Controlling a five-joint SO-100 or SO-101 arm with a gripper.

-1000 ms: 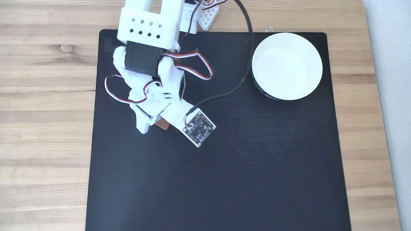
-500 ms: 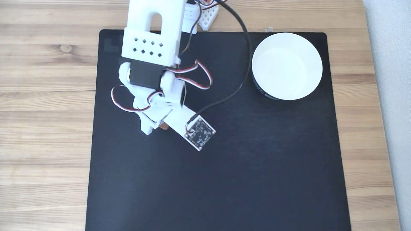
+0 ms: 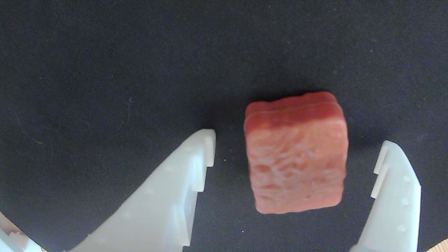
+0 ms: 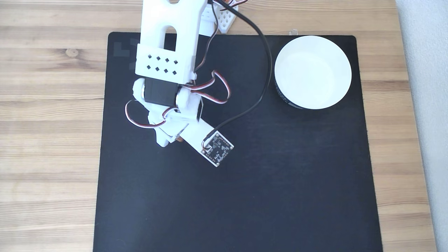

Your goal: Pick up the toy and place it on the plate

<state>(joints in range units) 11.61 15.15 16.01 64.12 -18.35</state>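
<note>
The toy (image 3: pixel 295 154) is a reddish-brown rounded-square block with a dimpled top, lying flat on the black mat. In the wrist view my gripper (image 3: pixel 295 147) is open and straddles it, one white finger (image 3: pixel 196 164) to its left and one to its right, with a dark gap on each side. From the fixed view the gripper (image 4: pixel 173 141) points down at the mat's left-centre, and just a brown sliver of the toy (image 4: pixel 179 140) peeks out from under it. The plate (image 4: pixel 312 71), a round white dish with a dark band, stands empty at the mat's upper right.
A black mat (image 4: pixel 245 203) covers the wooden table (image 4: pixel 49 140). The wrist camera's square circuit board (image 4: pixel 217 148) sticks out right of the gripper, and its black cable (image 4: pixel 266 70) loops close to the plate's left side. A grey strip runs along the right edge.
The arm has lowered over the toy. More of the toy is covered by the gripper than before.
</note>
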